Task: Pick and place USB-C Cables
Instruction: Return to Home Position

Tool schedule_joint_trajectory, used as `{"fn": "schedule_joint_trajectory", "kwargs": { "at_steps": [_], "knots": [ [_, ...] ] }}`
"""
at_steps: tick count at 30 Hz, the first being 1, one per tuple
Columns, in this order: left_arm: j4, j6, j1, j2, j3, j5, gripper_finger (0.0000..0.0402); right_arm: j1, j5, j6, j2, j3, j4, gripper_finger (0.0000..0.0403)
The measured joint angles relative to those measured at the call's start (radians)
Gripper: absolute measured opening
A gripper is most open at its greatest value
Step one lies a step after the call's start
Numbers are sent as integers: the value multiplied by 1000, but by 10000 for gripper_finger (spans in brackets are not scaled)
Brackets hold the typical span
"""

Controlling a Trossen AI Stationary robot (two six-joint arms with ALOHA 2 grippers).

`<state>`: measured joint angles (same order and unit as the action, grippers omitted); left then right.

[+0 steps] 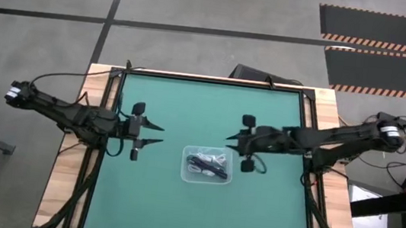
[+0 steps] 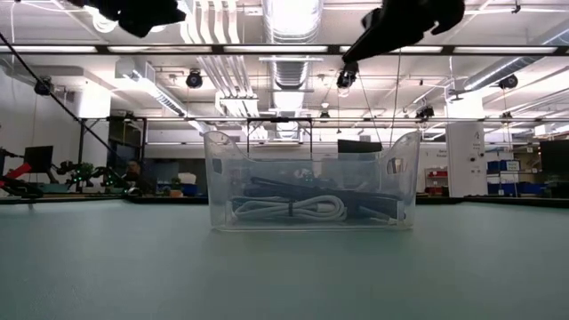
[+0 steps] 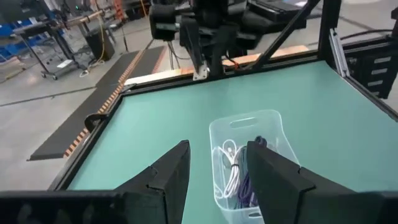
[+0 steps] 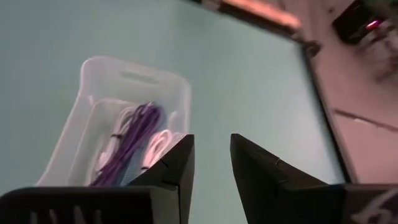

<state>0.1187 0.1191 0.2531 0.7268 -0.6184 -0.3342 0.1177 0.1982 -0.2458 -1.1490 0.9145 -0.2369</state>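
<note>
A clear plastic tray stands on the green table, a little toward the near edge. Inside it lie the USB-C cables in loose bundles: two white ones and dark ones, resting on the tray's floor. My left gripper hovers left of the tray, open and empty, pointing right. My right gripper hovers just beyond the tray's far right corner, open and empty, pointing left. In the low view both arms show only at the picture's top, well above the tray.
Bare green mat surrounds the tray on all sides. A black frame with wooden borders runs along the table's left and right edges. Each arm's own black wires trail behind it. Workshop floor and racks lie beyond the table.
</note>
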Motion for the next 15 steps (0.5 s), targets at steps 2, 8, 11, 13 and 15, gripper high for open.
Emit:
{"fn": "schedule_joint_trajectory", "kwargs": {
  "at_steps": [2, 8, 11, 13, 15],
  "knots": [
    [-16, 0, 0, -43, 41, 0, 143, -17, 0, -6, 67, -58, 50, 86],
    [-39, -7, -3, -186, 136, -20, 143, -54, 1, -36, 242, -207, 151, 65],
    [-40, -7, -3, -251, 173, -39, 143, -67, 0, -45, 320, -262, 168, 57],
    [-42, -3, -3, -285, 201, -42, 143, -77, 0, -46, 367, -289, 168, 52],
    [-40, -1, -3, -328, 226, -42, 143, -83, 1, -46, 411, -311, 168, 48]
  ]
}}
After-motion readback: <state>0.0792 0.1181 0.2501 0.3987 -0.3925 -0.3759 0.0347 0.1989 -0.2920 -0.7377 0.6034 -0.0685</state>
